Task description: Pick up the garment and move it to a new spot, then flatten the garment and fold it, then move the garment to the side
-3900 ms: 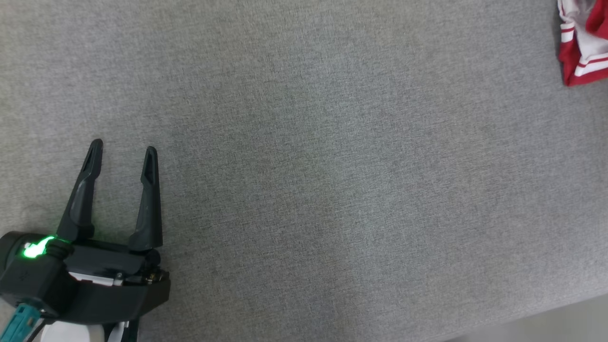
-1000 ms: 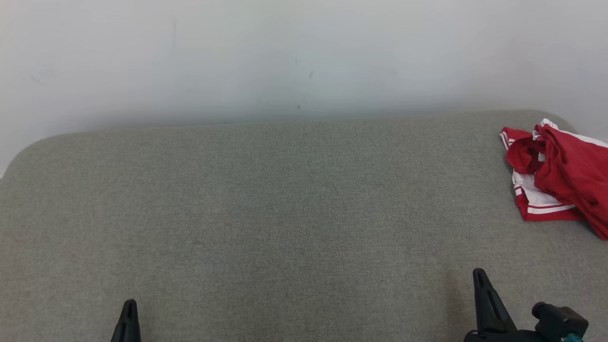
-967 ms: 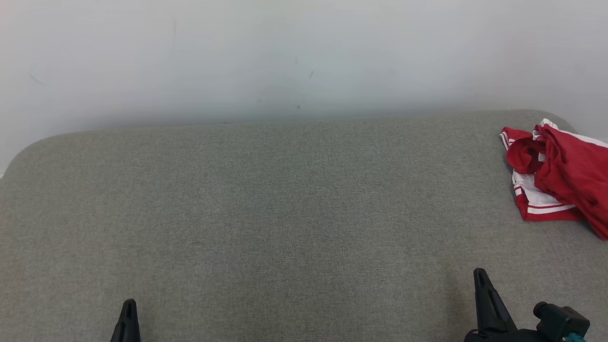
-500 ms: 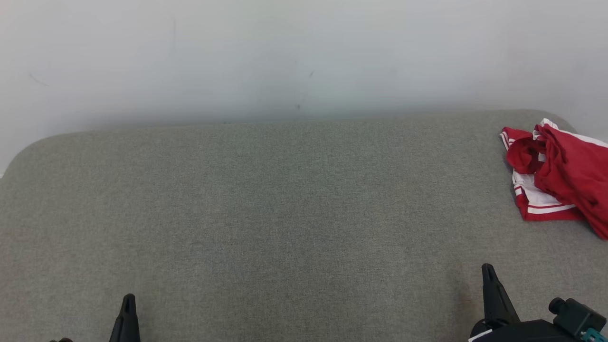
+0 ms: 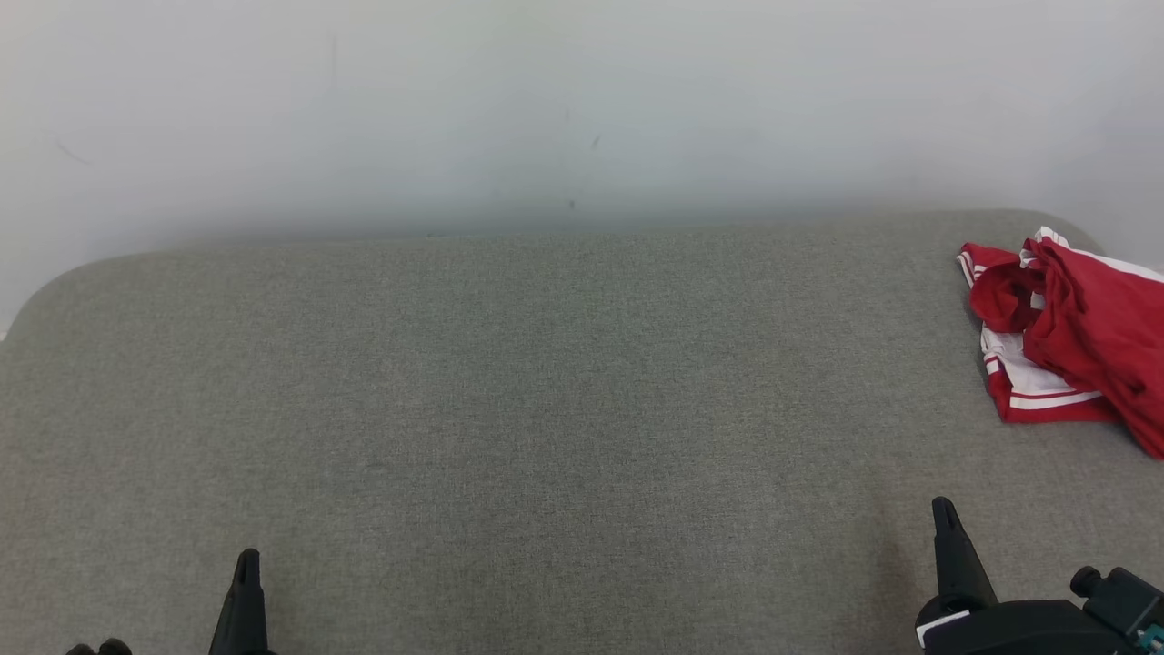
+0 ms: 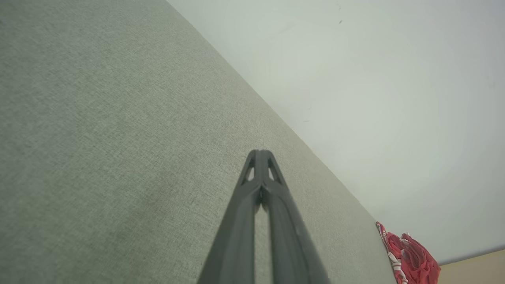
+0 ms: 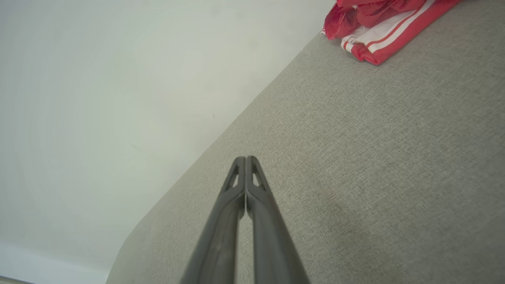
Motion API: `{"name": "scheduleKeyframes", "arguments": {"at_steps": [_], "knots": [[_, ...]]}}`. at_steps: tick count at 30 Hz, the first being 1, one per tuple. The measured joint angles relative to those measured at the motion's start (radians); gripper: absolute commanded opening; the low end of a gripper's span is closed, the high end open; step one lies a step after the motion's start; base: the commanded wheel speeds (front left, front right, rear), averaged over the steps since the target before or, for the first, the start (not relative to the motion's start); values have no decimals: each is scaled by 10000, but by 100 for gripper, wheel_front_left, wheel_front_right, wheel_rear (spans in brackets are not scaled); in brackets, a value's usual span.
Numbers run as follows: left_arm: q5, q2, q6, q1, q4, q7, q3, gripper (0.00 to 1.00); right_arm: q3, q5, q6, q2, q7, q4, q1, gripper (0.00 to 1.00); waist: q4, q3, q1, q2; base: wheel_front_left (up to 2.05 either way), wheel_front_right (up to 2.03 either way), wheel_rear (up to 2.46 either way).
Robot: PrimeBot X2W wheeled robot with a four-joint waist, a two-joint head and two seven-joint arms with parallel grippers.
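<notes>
1. Left gripper [image 6: 260, 152]: fingers pressed together tip to tip, nothing between them. It sits at the near left, over the grey fabric surface [image 5: 546, 409].
2. Right gripper [image 7: 245, 158]: likewise fully closed and empty, at the near right of the surface.
3. Garment [image 5: 1073, 346]: red with white stripes, crumpled in a heap at the far right end of the surface, close to the pale wall [image 5: 546, 109].
4. Garment lies well apart from both grippers; neither touches it.
</notes>
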Motion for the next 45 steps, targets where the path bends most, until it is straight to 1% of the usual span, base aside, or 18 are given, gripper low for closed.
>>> {"name": "scheduleKeyframes", "arguments": {"at_steps": [6,22,45], "knots": [[-930,2,-48,-98,48,230,0,0,-96,876,0,13,198,-19,-57,0,0,2,0,0,0,0,0],[-2729,13,-67,-392,109,715,2,0,-311,2625,0,42,700,-61,-243,0,-1,7,0,0,0,0,0],[-4753,31,-73,-673,203,1267,4,0,-546,4650,0,69,1235,-119,-450,0,-2,14,0,0,0,0,0]]}}
